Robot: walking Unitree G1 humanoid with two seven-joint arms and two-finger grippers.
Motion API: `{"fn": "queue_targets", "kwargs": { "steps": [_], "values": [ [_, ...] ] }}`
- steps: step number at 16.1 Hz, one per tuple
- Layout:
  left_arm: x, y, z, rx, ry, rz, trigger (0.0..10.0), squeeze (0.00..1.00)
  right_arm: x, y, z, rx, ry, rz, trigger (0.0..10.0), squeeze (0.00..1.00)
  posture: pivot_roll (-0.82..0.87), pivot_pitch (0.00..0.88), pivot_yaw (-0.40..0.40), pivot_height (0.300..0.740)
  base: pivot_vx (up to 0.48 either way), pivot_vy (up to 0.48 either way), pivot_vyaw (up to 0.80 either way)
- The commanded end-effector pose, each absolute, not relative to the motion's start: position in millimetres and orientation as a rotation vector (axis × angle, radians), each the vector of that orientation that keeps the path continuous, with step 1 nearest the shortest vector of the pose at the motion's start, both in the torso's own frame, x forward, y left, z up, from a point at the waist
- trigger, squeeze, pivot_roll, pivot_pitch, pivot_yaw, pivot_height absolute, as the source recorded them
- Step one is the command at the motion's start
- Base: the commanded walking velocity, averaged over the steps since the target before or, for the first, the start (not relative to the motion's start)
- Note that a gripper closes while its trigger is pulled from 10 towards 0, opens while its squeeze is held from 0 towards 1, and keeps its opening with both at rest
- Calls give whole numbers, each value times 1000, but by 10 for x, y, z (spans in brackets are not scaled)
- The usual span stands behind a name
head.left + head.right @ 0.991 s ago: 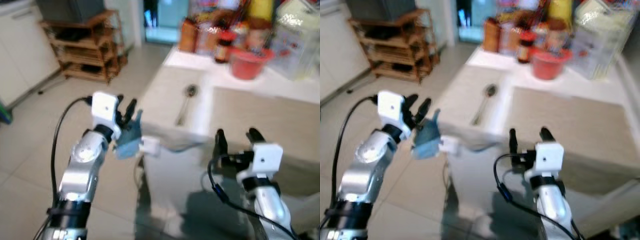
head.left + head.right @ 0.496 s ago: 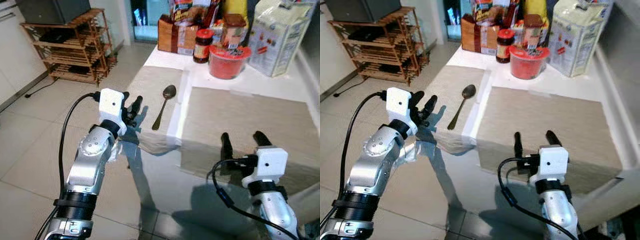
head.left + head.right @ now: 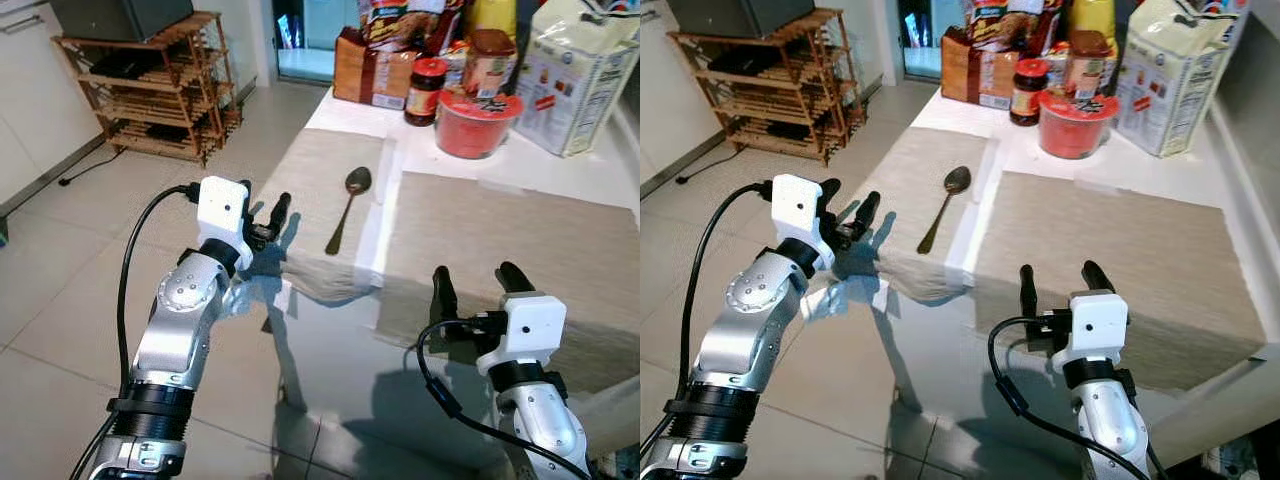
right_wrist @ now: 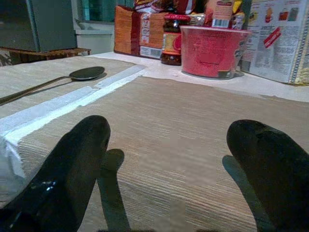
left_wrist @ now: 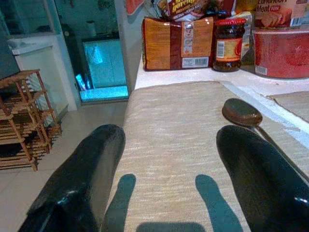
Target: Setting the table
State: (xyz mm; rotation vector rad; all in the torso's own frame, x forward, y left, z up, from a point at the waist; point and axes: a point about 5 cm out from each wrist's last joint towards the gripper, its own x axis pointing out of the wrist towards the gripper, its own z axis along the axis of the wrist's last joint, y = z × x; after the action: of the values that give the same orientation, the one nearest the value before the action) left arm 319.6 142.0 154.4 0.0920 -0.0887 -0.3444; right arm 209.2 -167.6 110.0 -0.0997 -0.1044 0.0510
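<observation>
Fingers spread and empty on both the left gripper (image 3: 270, 213) and right gripper (image 3: 475, 282), which now hover steadily at the placemats' near edge, the spoon (image 3: 345, 205) lying upper-centre, so placing can resume.

The big white paper bag (image 3: 585, 70) at the back of my worktop is cut off at the top edge. The dark box (image 3: 120, 15) on the wooden shelf (image 3: 150, 95) is cut off too.
</observation>
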Motion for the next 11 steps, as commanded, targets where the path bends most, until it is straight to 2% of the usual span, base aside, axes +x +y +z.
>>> {"fn": "queue_targets", "kwargs": {
  "steps": [1,2,3,4,8,10,11],
  "values": [
    [3193,1414,1537,105,-90,-352,10000,1000,2096,-1657,1109,-110,-114,65,10000,0,-137,0,44,736,0,0,0],
    [3195,1408,1533,95,-87,-357,10000,820,2098,-1657,1102,-112,-110,64,10000,0,-137,0,44,736,0,0,0],
    [3194,1399,1529,101,-82,-367,10000,478,2098,-1657,1101,-113,-110,63,10000,0,-137,0,44,736,0,0,0],
    [3184,1374,1521,114,-74,-396,10000,0,2094,-1648,1103,-115,-111,64,10000,0,-138,0,46,736,0,-469,0],
    [3164,1341,1530,94,-81,-414,10000,0,2085,-1637,1109,-118,-108,70,10000,0,-141,0,47,736,0,-461,0],
    [3172,1338,1532,87,-80,-415,10000,0,2087,-1636,1109,-124,-108,70,10000,0,-142,7,47,736,0,-448,-628],
    [3174,1337,1537,79,-85,-414,10000,0,2089,-1638,1115,-128,-112,69,10000,0,-142,7,47,736,0,-416,0]
  ]
}}
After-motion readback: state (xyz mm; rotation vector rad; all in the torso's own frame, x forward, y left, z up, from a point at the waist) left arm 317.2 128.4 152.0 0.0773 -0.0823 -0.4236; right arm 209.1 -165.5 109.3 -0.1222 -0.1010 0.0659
